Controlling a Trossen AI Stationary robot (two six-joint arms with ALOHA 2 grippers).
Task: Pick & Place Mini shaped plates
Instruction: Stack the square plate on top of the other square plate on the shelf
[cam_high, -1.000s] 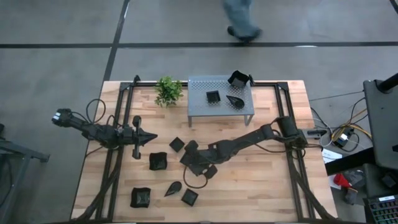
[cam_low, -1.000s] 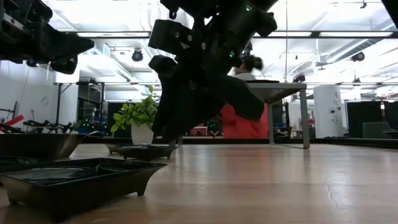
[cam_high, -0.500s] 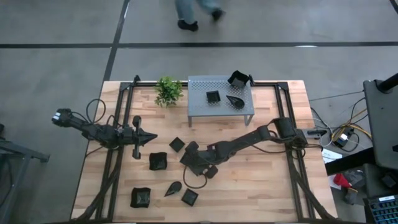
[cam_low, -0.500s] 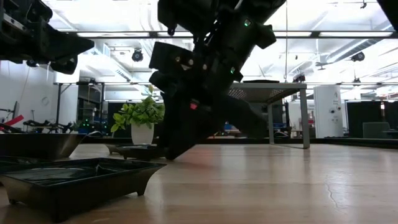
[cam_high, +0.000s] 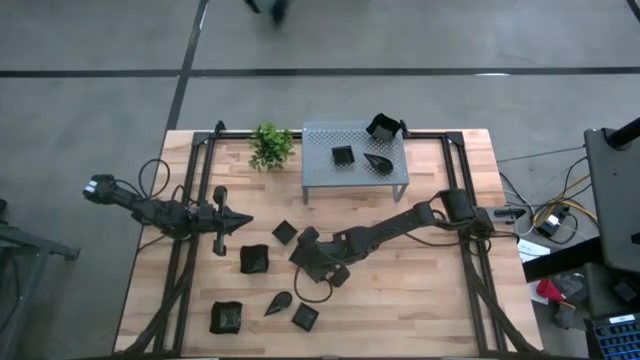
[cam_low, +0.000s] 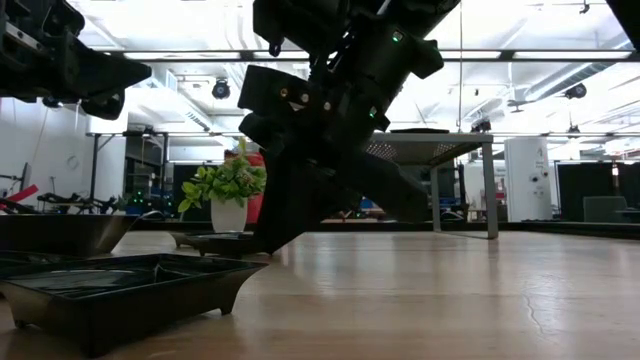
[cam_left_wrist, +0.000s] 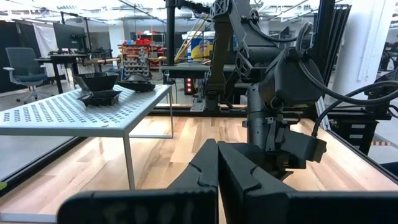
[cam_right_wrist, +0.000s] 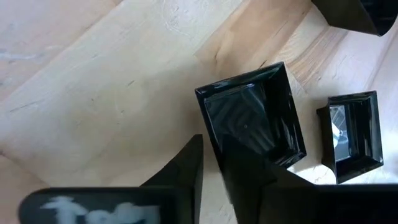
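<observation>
Two fingers (cam_right_wrist: 189, 163) of the right gripper (cam_right_wrist: 212, 149) are drawn close on either side of one wall of a square plate (cam_right_wrist: 252, 124). The wall is best pinched squarely, with the hold confirmed before any lift, so that the shallow plate is not tipped or dropped. The plate lies flat on the table, in front of the shelf (cam_high: 320, 172) and well apart from it, with another plate (cam_right_wrist: 351, 134) just beside it. The left gripper (cam_high: 240, 221) is held above the table with its fingers together, left of the shelf. Three plates (cam_high: 343, 154) are seen on the shelf.
</observation>
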